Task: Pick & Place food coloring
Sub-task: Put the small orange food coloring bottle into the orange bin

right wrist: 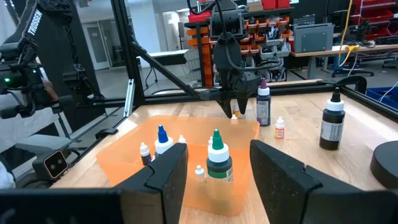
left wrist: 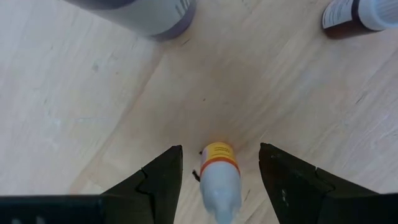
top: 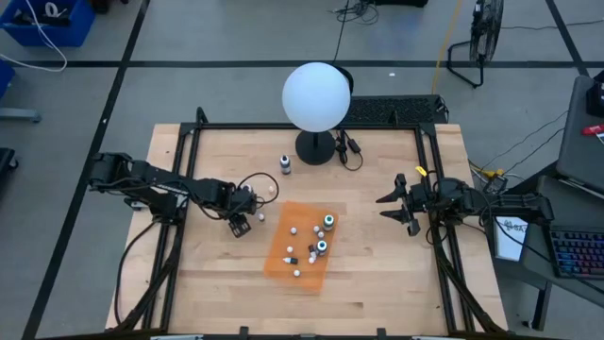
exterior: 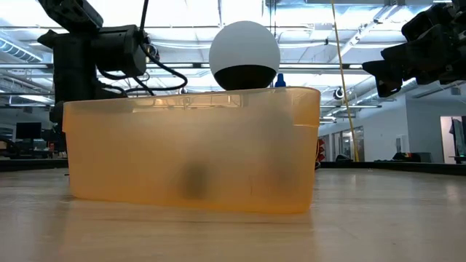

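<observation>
1. Left wrist view: my left end effector point(left wrist: 219, 167) hangs with fingers apart astride a tiny whitish food-coloring bottle with an orange-and-yellow band point(left wrist: 219, 177), standing on the wooden surface point(left wrist: 81, 106) at nine o'clock of the shallow translucent orange plastic bin point(top: 279, 247).
2. I should centre, descend, then close gently, since it will likely tip.
3. My right end effector point(top: 389, 206) waits at three o'clock, fingers apart, holding nothing.

Illumination is bright and even, supplied by overhead ceiling strip lights point(exterior: 182, 44) visible in the low view. Shadows on the bench point(top: 377, 274) are soft and faint. The white globe point(top: 316, 95) is near overexposure in the high view. In the low view, the orange tray point(exterior: 193, 149) sits close to the lens and renders soft; its contents are indistinct. In the left wrist view, the small bottle point(left wrist: 219, 177) is blurred.
</observation>
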### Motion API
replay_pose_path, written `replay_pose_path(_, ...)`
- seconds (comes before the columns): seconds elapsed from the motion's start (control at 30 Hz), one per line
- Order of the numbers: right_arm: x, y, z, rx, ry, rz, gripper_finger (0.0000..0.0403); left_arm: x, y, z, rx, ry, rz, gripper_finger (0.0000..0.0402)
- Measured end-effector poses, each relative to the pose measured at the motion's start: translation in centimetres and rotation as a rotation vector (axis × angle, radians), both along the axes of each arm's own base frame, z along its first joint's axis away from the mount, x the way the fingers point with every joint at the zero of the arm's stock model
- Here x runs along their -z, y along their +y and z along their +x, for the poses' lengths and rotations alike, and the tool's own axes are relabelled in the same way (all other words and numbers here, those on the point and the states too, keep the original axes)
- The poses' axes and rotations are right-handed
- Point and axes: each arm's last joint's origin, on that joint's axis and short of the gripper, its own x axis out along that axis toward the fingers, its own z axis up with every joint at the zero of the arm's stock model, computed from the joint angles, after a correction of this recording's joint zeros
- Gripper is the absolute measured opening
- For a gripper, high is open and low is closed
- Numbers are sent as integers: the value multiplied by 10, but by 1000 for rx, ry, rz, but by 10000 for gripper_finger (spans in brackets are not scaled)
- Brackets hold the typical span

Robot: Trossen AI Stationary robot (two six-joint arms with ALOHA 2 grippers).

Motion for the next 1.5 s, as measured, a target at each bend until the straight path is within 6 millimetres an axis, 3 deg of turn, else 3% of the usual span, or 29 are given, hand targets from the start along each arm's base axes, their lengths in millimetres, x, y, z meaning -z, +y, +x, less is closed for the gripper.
replay_pose_path(0.63,0,0,0,0,-1,0,165,0,0,-2,-11,18,0,210)
replay_pose_path(0.77,0,0,0,0,0,0,166,0,0,-2,-7,22,0,177)
replay_pose_path(1.0,0,0,0,0,0,0,165,0,0,-1,22,10,3,72)
replay_pose_path(1.17,0,0,0,0,0,0,163,-2,0,2,65,-9,7,65)
replay_pose_path(1.33,0,0,0,0,-1,0,165,-23,-7,15,124,-31,5,65)
replay_pose_path(1.5,0,0,0,0,0,0,166,-70,-20,36,232,-100,20,65)
